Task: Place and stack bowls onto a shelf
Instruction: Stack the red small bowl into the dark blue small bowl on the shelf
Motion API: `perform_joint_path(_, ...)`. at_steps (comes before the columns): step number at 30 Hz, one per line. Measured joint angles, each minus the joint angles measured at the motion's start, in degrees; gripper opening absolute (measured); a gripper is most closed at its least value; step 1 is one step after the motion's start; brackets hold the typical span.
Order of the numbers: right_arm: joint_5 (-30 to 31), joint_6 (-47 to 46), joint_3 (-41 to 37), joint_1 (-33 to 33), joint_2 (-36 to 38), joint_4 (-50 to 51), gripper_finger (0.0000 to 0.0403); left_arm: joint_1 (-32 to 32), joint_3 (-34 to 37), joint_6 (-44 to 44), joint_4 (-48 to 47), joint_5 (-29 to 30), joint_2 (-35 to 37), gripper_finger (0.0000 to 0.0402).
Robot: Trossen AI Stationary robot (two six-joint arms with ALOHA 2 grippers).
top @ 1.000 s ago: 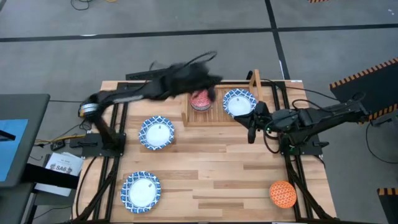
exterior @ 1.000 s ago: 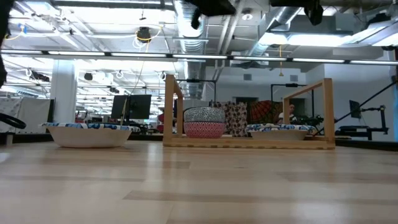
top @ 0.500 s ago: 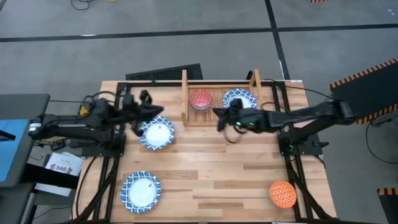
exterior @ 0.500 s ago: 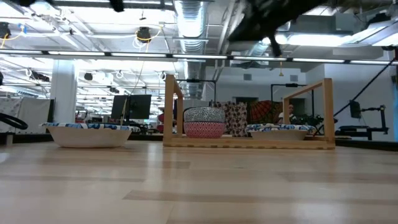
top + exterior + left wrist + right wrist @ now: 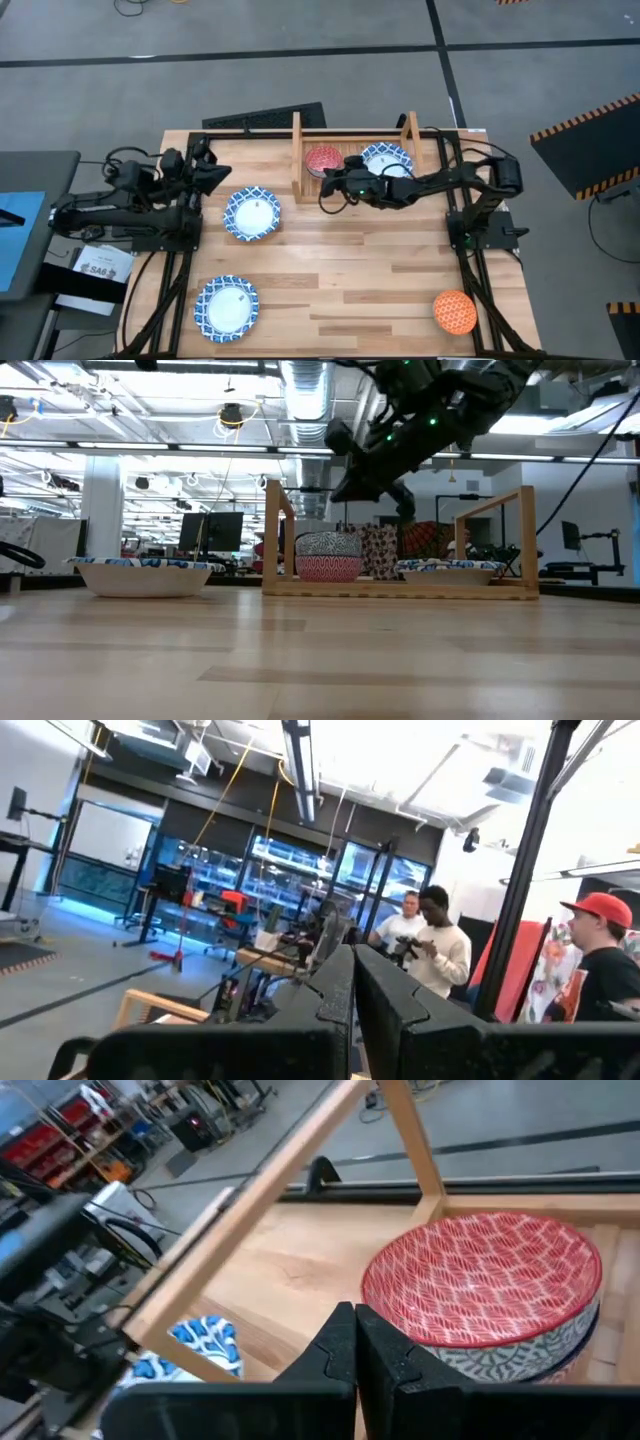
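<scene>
The wooden shelf [image 5: 300, 150] stands at the table's far middle. On it sit a red bowl [image 5: 480, 1275], nested with a blue-grey patterned one [image 5: 328, 544], and to its right a white bowl with a blue rim [image 5: 390, 155]. My right gripper [image 5: 330, 192] [image 5: 355, 1342] is shut and empty. It hangs above the shelf's near edge, just in front of the red bowl. My left gripper [image 5: 220, 172] [image 5: 352, 990] is shut, drawn back at the table's left and tilted upward. Two white bowls [image 5: 252, 214] [image 5: 227, 307] and an orange bowl [image 5: 454, 311] rest on the table.
The shelf's upright side boards [image 5: 272, 535] [image 5: 525, 535] flank its bowls. A black metal frame [image 5: 200, 240] runs along both table sides. People stand in the room beyond the table [image 5: 440, 945]. Bare wood lies in the table's middle [image 5: 350, 270].
My left arm has swung from above the shelf back toward the table's left edge, its gripper tipping upward. My right gripper has travelled from the shelf's right end leftward along its near side and sunk lower, ending in front of the red bowl. No bowl has moved.
</scene>
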State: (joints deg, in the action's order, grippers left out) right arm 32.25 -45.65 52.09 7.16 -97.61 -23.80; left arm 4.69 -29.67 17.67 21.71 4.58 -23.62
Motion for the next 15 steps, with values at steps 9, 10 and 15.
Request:
perform_joint_path(9, 0.6, 0.0, 6.1, 2.1, -4.2, 11.5, 0.0018, 0.0, 0.0, 0.6, -0.1, 3.5, 0.0, 0.0000)
perform_joint_path(10, 0.3, 0.0, 6.4, 2.1, -4.4, 11.7, 0.0018, 0.0, 0.0, 0.6, 0.0, 3.5, 0.0, 0.0000)
perform_joint_path(15, -0.3, 0.0, 6.5, 2.1, -4.8, 13.0, 0.0018, 0.0, 0.0, 0.6, 0.0, 3.6, 0.0, 0.0000)
